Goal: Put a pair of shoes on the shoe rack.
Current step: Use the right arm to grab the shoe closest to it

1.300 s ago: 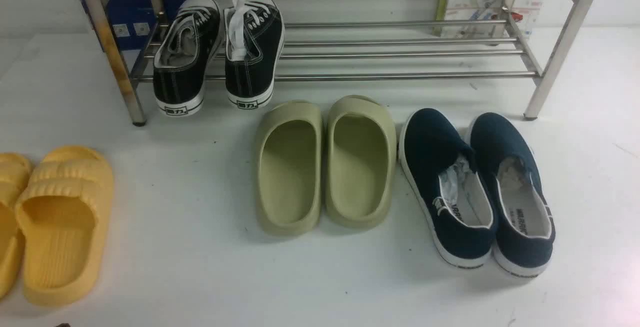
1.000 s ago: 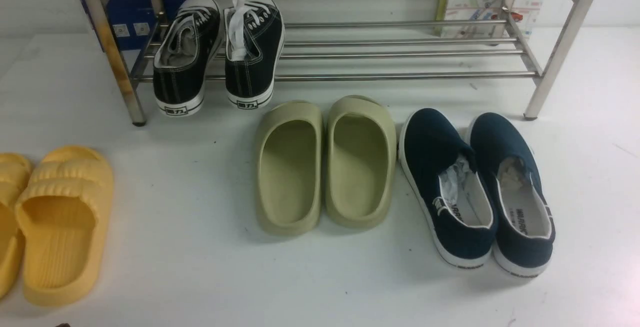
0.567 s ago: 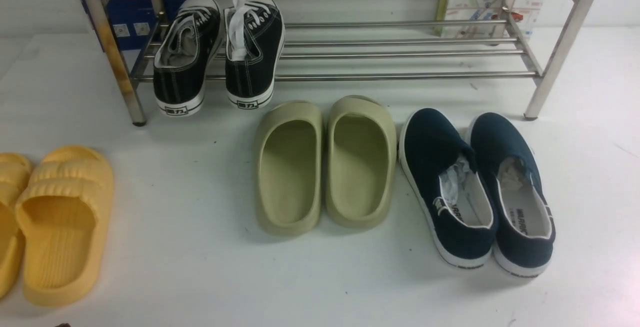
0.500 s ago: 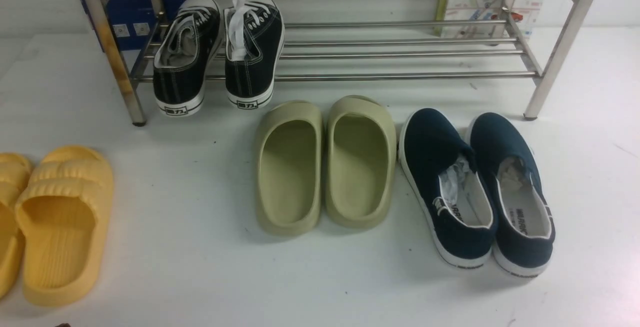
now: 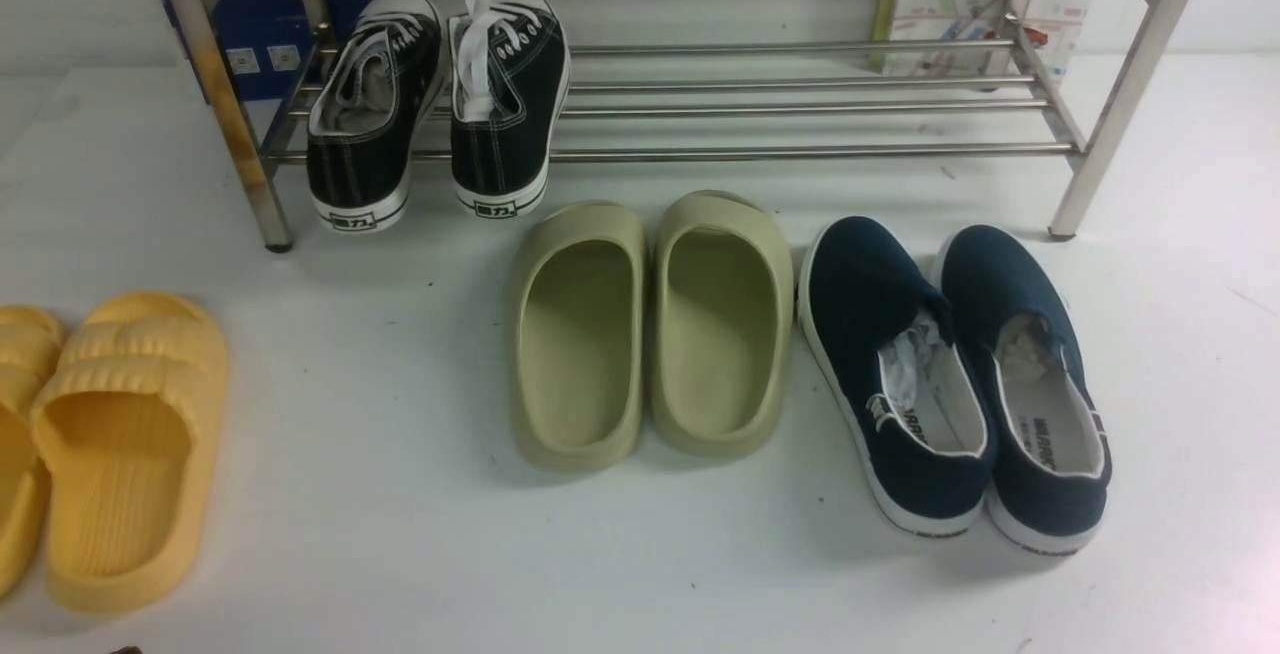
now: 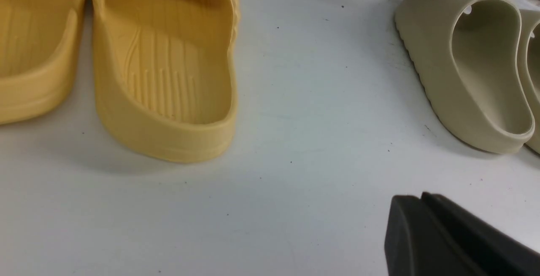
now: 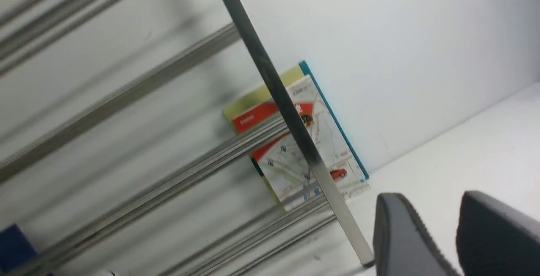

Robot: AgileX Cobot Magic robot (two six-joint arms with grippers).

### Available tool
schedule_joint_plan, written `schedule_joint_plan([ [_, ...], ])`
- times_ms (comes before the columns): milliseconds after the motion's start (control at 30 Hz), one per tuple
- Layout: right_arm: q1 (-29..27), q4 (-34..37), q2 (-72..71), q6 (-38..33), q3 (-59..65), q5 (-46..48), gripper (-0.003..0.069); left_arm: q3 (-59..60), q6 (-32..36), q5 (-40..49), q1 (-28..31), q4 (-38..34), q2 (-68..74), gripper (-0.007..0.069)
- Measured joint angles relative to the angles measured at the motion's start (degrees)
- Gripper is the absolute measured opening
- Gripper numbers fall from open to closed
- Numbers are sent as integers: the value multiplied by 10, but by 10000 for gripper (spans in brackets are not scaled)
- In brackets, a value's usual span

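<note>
The pair of shoes, navy slip-ons with white soles, stands side by side on the white floor at the front right: the left shoe (image 5: 885, 374) and the right shoe (image 5: 1030, 394), toes toward the shoe rack (image 5: 800, 150). The rack of steel tubes spans the back, and one leg (image 7: 291, 120) shows in the right wrist view. Neither arm appears in the front view. My left gripper (image 6: 422, 198) hangs shut and empty over bare floor, between the yellow and olive slippers. My right gripper (image 7: 432, 200) is open with nothing between its fingers, near the rack's leg.
Black lace-up sneakers (image 5: 435, 104) sit on the rack's lower tier at its left end. Olive slippers (image 5: 650, 329) lie just left of the navy pair. Yellow slippers (image 5: 120, 444) lie at the far left. A printed box (image 7: 303, 141) leans on the wall behind the rack.
</note>
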Motion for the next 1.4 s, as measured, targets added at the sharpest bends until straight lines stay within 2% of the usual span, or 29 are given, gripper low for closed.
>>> schedule_joint_plan([
  [167, 0, -20, 0, 9, -86, 61, 239, 0, 0, 0, 0, 0, 0, 36],
  [367, 0, -38, 66, -3, -302, 246, 239, 0, 0, 0, 0, 0, 0, 41],
  [400, 0, -39, 109, -17, -353, 303, 239, 0, 0, 0, 0, 0, 0, 44],
  [433, 0, -39, 109, -17, -353, 309, 239, 0, 0, 0, 0, 0, 0, 44],
  [500, 0, -45, 193, -56, -415, 380, 239, 0, 0, 0, 0, 0, 0, 48],
  [667, 6, -41, 296, -120, -426, 414, 239, 0, 0, 0, 0, 0, 0, 55],
  [833, 27, -25, 389, -129, -434, 481, 239, 0, 0, 0, 0, 0, 0, 59],
  [867, 35, -26, 434, -129, -444, 518, 239, 0, 0, 0, 0, 0, 0, 60],
  [1000, 44, -35, 550, -114, -485, 583, 249, 0, 0, 0, 0, 0, 0, 60],
  [1100, 69, -40, 609, -111, -504, 587, 276, 0, 0, 0, 0, 0, 0, 64],
  [1133, 97, -50, 641, -102, -511, 581, 301, 0, 0, 0, 0, 0, 0, 66],
  [1233, 131, -96, 688, -47, -514, 563, 363, 0, 0, 0, 0, 0, 0, 72],
  [1400, 135, -186, 781, 67, -514, 512, 444, 0, 0, 0, 0, 0, 0, 78],
])
